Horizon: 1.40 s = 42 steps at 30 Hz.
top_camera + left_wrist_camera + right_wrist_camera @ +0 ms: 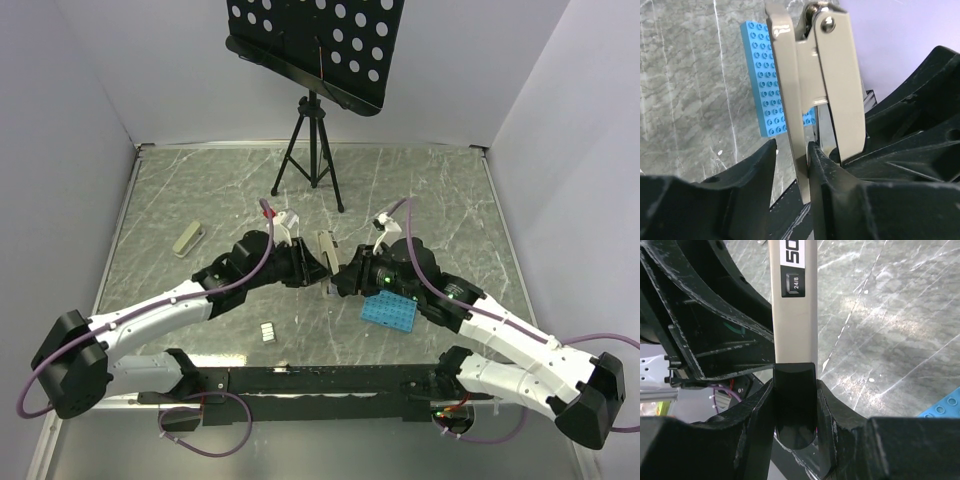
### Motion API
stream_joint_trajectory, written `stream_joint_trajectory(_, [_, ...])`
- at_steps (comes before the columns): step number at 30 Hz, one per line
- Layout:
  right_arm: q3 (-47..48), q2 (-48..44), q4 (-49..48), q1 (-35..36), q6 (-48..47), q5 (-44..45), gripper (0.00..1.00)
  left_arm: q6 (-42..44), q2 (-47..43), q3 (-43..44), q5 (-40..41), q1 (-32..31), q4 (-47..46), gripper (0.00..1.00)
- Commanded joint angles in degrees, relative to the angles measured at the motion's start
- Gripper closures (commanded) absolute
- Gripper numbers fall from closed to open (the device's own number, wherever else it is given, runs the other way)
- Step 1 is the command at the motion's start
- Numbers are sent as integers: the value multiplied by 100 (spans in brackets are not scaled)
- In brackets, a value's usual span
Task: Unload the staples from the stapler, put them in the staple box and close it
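The stapler (324, 250) is held up off the table between both grippers at mid-table. In the left wrist view its two silvery arms (840, 75) are spread in a V. My left gripper (792, 155) is open around the thinner arm, which rests against the right finger (827, 170), with a gap to the left finger. My right gripper (795, 390) is shut on the stapler's black end cap (795, 405), and the metal top (792, 315) runs away from it. A small block of staples (267, 331) lies on the table near the left arm.
A blue perforated plate (388, 310) lies under the right arm and also shows in the left wrist view (760, 75). A small beige oblong object (188, 238) lies at the left. A tripod (313, 150) with a black perforated stand stands at the back.
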<state>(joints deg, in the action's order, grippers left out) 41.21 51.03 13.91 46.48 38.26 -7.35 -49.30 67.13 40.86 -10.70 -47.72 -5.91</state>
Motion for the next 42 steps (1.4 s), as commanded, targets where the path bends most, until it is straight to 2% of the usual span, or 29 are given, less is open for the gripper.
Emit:
stream_joint_trajectory(1, [300,-119,-794,81,85,252,100,-54,19,-17,-205,-18,-121,63])
stream_joint_trajectory(3, [291,-49,-767,81,85,270,100,-80,-25,-43,-248,-26,-208,64])
stream_joint_trajectory(4, [256,-49,-767,81,85,357,100,-97,-51,-61,-396,-18,-287,70])
stream_joint_trajectory(6, [168,-57,-829,81,85,436,100,-203,-51,-174,-660,-26,-706,82])
stream_joint_trajectory(7, [81,-75,-855,89,76,463,100,-246,-69,-253,-896,-26,-884,98])
stream_joint_trajectory(10, [-95,-224,-987,81,76,341,66,-528,-200,-491,-829,-26,-1096,99])
stream_joint_trajectory(12, [-192,-399,-1004,107,68,156,51,-642,-279,-527,-706,-26,-974,99])
stream_joint_trajectory(13, [-323,-479,-1013,116,85,164,38,-669,-349,-518,-618,-18,-921,99])
stream_joint_trajectory(15, [-577,-698,-1057,151,120,243,30,-765,-420,-465,-407,-26,-807,99])
stream_joint_trajectory(24, [-974,-620,-1259,256,393,111,31,-792,-552,-509,94,-18,-745,99])
stream_joint_trajectory(28, [-1054,-454,-1365,335,445,41,31,-932,-631,-684,156,-18,-1007,99])
stream_joint_trajectory(31, [-1098,-409,-1514,432,472,76,38,-1073,-693,-834,305,-26,-1096,99])
stream_joint_trajectory(35, [-1142,-479,-1480,450,577,269,57,-1082,-737,-869,437,-26,-1053,99])
stream_joint_trajectory(37, [-1133,-532,-1453,450,639,375,59,-1186,-816,-983,647,-18,-1052,99])
stream_joint_trajectory(38, [-1098,-550,-1418,450,656,393,55,-1266,-859,-1053,674,17,-1105,99])
stream_joint_trajectory(41, [-1115,-471,-1444,450,613,332,37,-1512,-991,-1282,648,62,-1491,99])
stream_joint_trajectory(42, [-1141,-436,-1522,450,604,296,36,-1565,-1009,-1300,639,70,-1527,99])
